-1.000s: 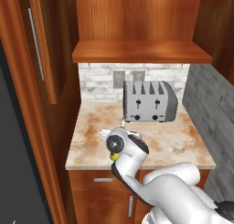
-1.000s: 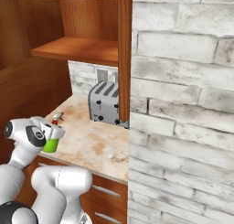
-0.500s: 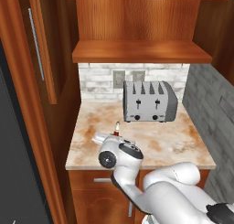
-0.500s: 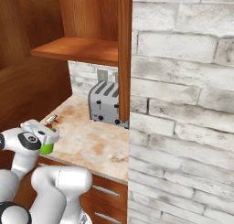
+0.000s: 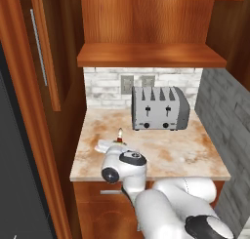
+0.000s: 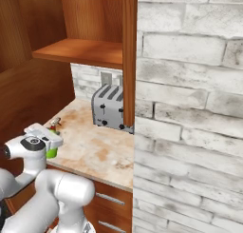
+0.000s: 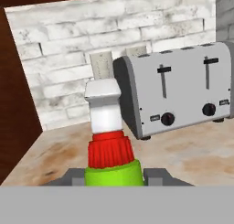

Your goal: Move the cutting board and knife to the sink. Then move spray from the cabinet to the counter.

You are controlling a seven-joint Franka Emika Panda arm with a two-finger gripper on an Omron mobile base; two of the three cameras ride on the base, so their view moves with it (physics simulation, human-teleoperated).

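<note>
**Kitchen corner: tool and spray at the stone surface**

Beige mottled surface point(image 5: 185, 155), set in a corner between a brick backsplash point(image 7: 55, 40) and a reddish wood side panel.

Item 1. Tool point(image 7: 114, 178): positioned low at the front left part of the surface, its two dark fingertips point(image 7: 73, 177) flanking the green body of the spray. They press the bottle on either side, so it is held in the grasp.

Item 2. Spray point(image 7: 109, 141): upright between the fingertips, green body, red collar, pale head on top. From the right base view its green base point(image 6: 51, 152) appears down at the level of the surface, near the front left edge.

Item 3. Toaster point(image 5: 159, 108): silver, four slots, two levers and two dark knobs, standing at the back of the surface against the backsplash, well apart from the spray.

Item 4. Cabinet point(image 5: 146, 52): above the surface, door swung open at left with its long silver bar handle point(image 5: 39, 48).
</note>
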